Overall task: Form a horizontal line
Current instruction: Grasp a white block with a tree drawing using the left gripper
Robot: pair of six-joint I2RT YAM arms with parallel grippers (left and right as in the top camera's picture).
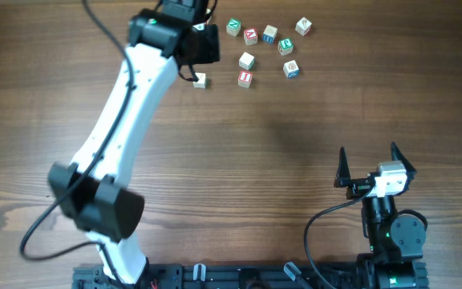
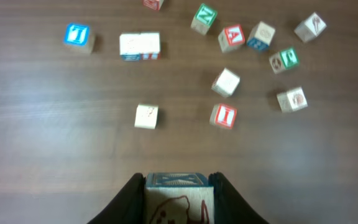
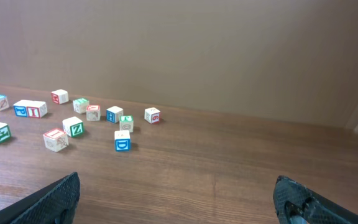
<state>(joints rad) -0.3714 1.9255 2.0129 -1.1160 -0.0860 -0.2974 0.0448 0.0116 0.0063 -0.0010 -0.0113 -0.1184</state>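
"Pale wood fills the bottom of the left wrist view. The blue-topped cube [image 2: 179,202] sits in the left pincer [image 2: 179,180] with a dark finger against each side and no gap that I can see. The frame cuts off its lower part."

"Is it lifted, or down on the surface [image 1: 239,160]?"

"It is lifted. From overhead, the white left arm [image 1: 135,104] and its black wrist housing cover that pincer and the cube altogether."

"And the horizontal line [image 2: 140,46]?"

"So far it is only two cubes touching side by side, at the far side of the surface, left of the scattered bunch. I cannot find it overhead, since the black housing sits about there. Its letters are too blurred to read."

"What lies between?"

"A plain pale cube [image 2: 146,116] lies between the pincer and that pair, with a red I cube [image 2: 223,116] to its right. Further right, loose cubes lie apart from one another, among them a green N cube [image 2: 204,17] and a red A cube [image 2: 232,37]. A blue-lettered cube [image 2: 78,36] lies alone left of the pair. A red-faced cube [image 2: 154,3] is cut off by the top edge."

"The other arm?"

"The right pincer [image 1: 368,150] stands wide and holds nothing. It is at the near right of the surface, well apart from every cube. A black cable [image 1: 307,241] loops beside its base."
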